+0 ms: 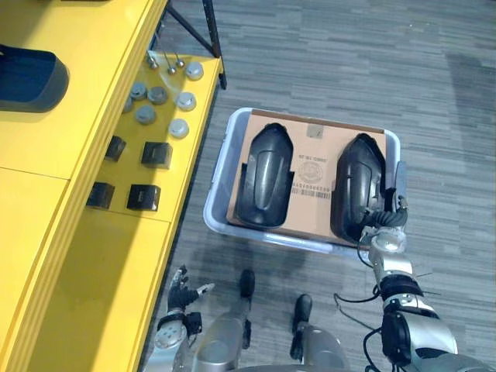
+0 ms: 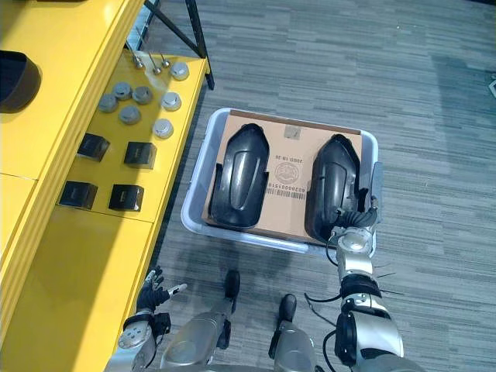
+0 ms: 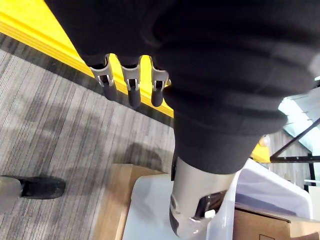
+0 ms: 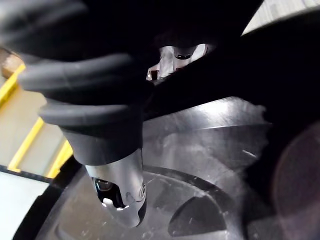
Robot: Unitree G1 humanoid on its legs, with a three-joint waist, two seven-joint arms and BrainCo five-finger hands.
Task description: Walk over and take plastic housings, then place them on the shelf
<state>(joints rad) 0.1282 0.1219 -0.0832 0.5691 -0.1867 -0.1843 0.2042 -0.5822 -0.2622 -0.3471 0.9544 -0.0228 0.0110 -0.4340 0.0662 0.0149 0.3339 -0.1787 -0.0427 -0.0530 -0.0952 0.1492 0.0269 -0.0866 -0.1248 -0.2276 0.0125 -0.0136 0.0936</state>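
Standing left of grey bin (image 1: 220,172): long yellow shelf (image 1: 70,232), running past bin's left side. Bin on carpet (image 1: 325,54), cardboard sheet (image 1: 310,225) lying inside. Two black plastic housings on cardboard inside bin: left housing (image 1: 265,174) and right housing (image 1: 356,186), side by side, not touching. Right hand (image 1: 381,218) at bin's near right corner, on right housing's near end; cannot tell grip. Left hand (image 1: 184,294) near-left of bin, beside shelf edge, fingers (image 3: 131,85) straight, spread, holding nothing. Black blocks (image 1: 156,153) and grey caps (image 1: 157,95) on shelf, left of bin.
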